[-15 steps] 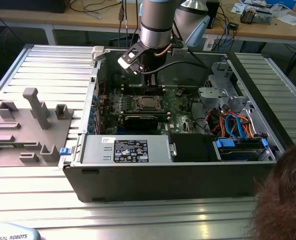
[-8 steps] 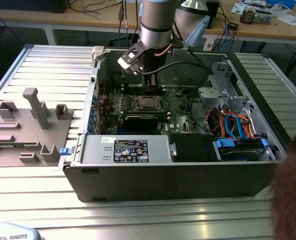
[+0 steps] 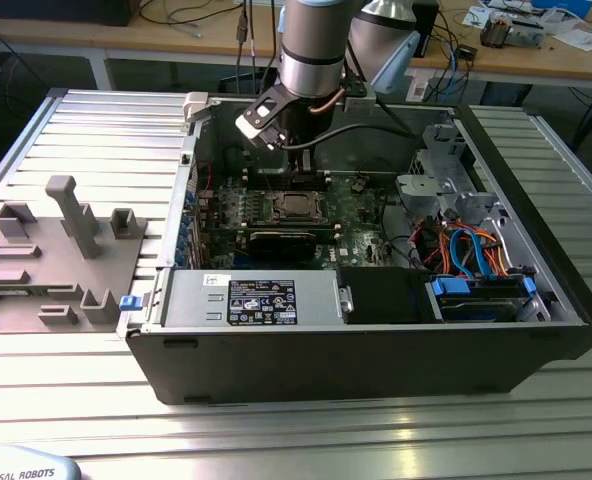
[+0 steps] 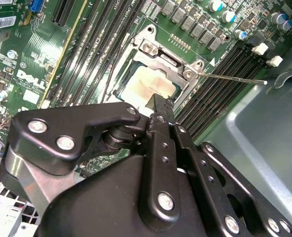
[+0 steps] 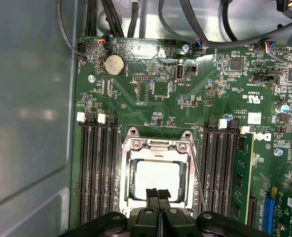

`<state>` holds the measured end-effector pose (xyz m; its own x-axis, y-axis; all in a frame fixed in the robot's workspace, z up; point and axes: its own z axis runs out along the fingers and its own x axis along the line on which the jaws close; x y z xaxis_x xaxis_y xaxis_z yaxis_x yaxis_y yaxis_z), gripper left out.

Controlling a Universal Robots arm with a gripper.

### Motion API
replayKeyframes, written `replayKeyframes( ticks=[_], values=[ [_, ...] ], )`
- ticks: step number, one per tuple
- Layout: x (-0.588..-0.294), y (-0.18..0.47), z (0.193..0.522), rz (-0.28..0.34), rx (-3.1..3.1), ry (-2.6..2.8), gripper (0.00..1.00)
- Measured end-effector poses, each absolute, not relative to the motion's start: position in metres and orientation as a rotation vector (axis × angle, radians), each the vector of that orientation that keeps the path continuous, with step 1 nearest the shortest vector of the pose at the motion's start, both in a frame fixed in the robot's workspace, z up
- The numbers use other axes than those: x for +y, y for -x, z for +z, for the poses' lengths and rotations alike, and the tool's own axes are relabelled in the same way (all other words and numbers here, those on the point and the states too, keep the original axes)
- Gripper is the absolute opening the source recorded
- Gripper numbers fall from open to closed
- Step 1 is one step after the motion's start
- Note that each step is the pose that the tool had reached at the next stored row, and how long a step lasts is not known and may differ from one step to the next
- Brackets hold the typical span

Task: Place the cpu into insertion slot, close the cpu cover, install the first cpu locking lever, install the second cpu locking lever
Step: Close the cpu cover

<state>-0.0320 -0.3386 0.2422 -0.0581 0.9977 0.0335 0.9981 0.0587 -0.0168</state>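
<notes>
Silver cpu [image 5: 158, 173] seated under cpu cover [image 5: 156, 145] (lowered), end effector [image 5: 158, 192] pressed together above

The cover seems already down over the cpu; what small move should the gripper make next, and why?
Probably shift the shut gripper sideways toward the thin locking lever and press it down. The cpu cover already lies over the cpu, and the gripper is at its edge, but the lever's rod juts out free, not latched.
</notes>
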Motion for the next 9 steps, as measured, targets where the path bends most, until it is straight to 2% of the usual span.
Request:
replayKeyframes(
  ticks=[9],
  values=[
    [-0.3386, 0.0321, 0.2461, -0.018, -2.259, 2.13, 0.11]
  ],
)
